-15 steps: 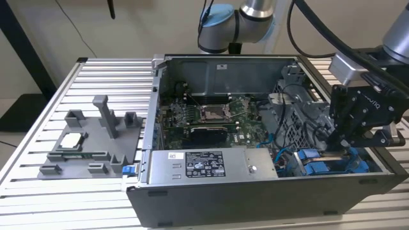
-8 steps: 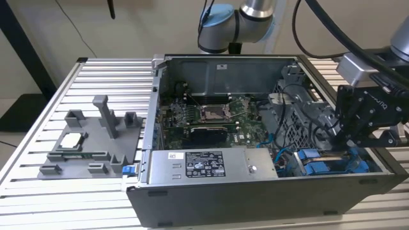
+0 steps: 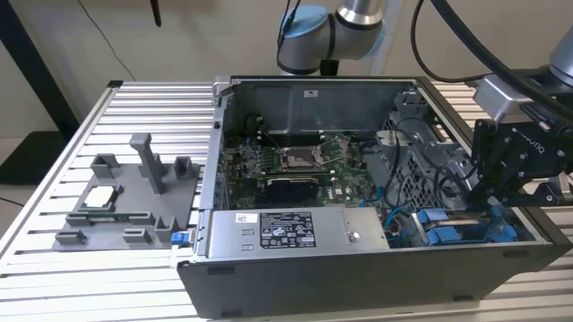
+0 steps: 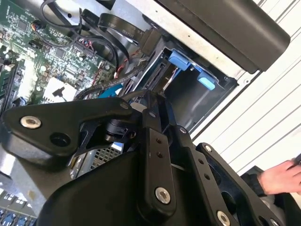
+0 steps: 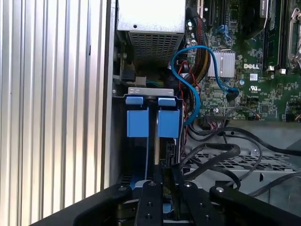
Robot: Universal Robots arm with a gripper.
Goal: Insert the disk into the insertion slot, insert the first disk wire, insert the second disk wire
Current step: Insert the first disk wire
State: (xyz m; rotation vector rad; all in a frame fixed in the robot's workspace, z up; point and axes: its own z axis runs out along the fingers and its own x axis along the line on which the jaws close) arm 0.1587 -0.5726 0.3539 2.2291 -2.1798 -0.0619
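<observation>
Gripper (image 5: 167,173) fingers are clenched on a black wire (image 5: 170,153) at the slot (image 5: 149,91), where two blue frames (image 5: 168,123) sit. Power supply (image 3: 358,231) carries a printed label (image 3: 284,231).

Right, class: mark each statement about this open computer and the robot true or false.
1. The computer case lies open on a slatted metal table. True.
2. The end effector hangs beyond the case, above bare table. False: it is over the insertion slot.
3. The frames in the slot are red. False: they are blue.
4. A blue cable arcs near the motherboard. True.
5. A person's hand shows in the second wrist view. True.
</observation>
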